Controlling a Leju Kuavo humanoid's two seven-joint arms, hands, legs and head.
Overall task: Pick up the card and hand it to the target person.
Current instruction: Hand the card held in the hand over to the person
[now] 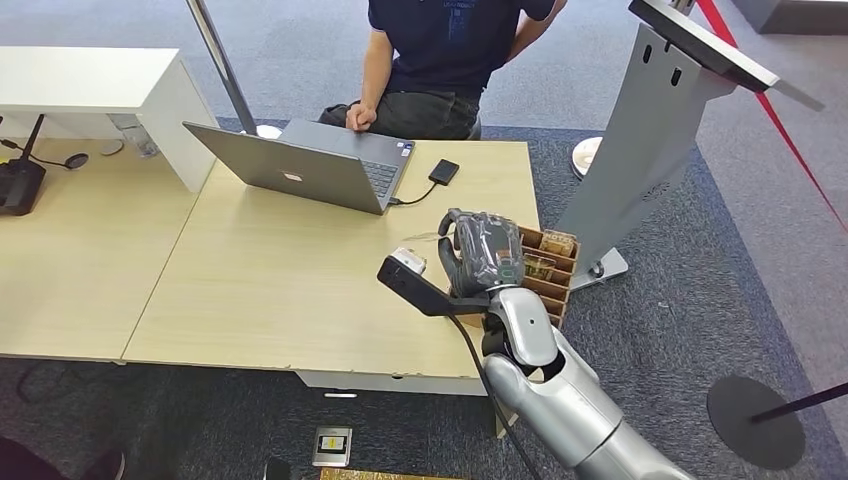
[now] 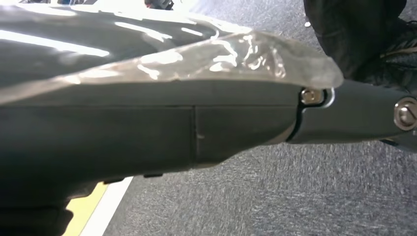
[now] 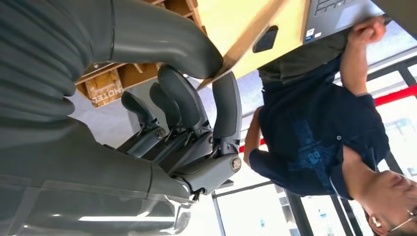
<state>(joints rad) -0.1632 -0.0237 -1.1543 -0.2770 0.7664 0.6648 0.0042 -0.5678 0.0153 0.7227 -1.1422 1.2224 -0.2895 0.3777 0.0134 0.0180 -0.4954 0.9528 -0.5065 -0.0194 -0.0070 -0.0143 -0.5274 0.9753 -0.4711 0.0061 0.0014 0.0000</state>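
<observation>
Right hand (image 1: 483,250) covers card box (image 1: 552,268); grip unclear.

Head view evenly lit, sharp, soft shadows under the laptop (image 1: 320,165). Left wrist view: hand (image 2: 147,118) close and blurred, glare blown out along the top edge. Right wrist view: windows (image 3: 246,211) overexposed lower centre and right.

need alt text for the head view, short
The robot's right hand hovers over a wooden card holder at the right edge of a light wooden table. Across the table a seated person rests a hand beside an open laptop, with a small black box cabled to it.
</observation>
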